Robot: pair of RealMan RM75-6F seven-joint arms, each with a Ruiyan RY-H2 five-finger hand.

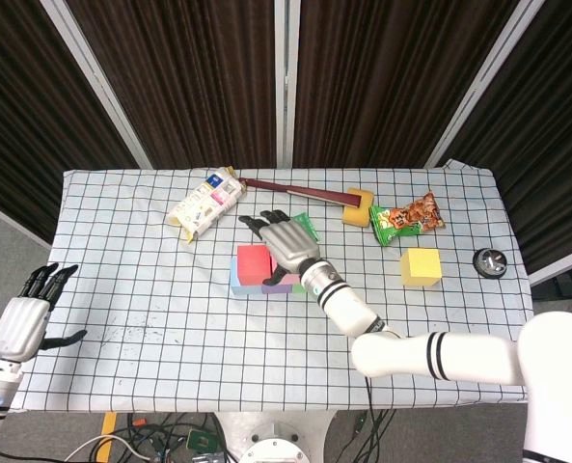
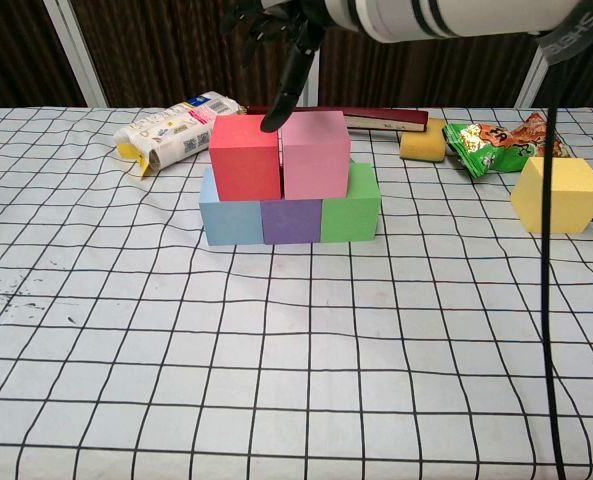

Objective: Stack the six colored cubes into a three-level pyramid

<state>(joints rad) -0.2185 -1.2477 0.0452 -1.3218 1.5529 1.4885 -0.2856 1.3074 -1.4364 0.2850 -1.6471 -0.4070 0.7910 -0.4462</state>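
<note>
Two levels of the pyramid are standing on the black-gridded white tablecloth [image 2: 296, 330]: a base row made of the light-blue foam cube [image 2: 230, 219], the purple foam cube [image 2: 291, 221] and the green foam cube [image 2: 352, 208], all touching side by side, with the red foam cube [image 2: 245, 156] and the pink foam cube [image 2: 314, 154] sitting on top, a narrow gap between them. The step in hand is the third level, and the one piece it needs, the yellow foam cube [image 2: 558, 194], is resting on the cloth well to the right of the stack, near the green-and-orange snack packets [image 2: 496, 142]. The right hand [image 1: 284, 237] is hovering directly over the second level with its fingers spread and nothing in it; in the chest view one dark fingertip [image 2: 272, 123] is pointing down at the gap between the red and pink cubes, and whether it is touching them cannot be told. The left hand [image 1: 20, 323] is hanging off the near left corner of the table, fingers apart and empty. The next move, as judged from this layout, is calling for the right hand to travel to the yellow cube, close on its opposite faces, lift it clear of the packets, and lower it centred over that gap without nudging the two cubes beneath.
</note>
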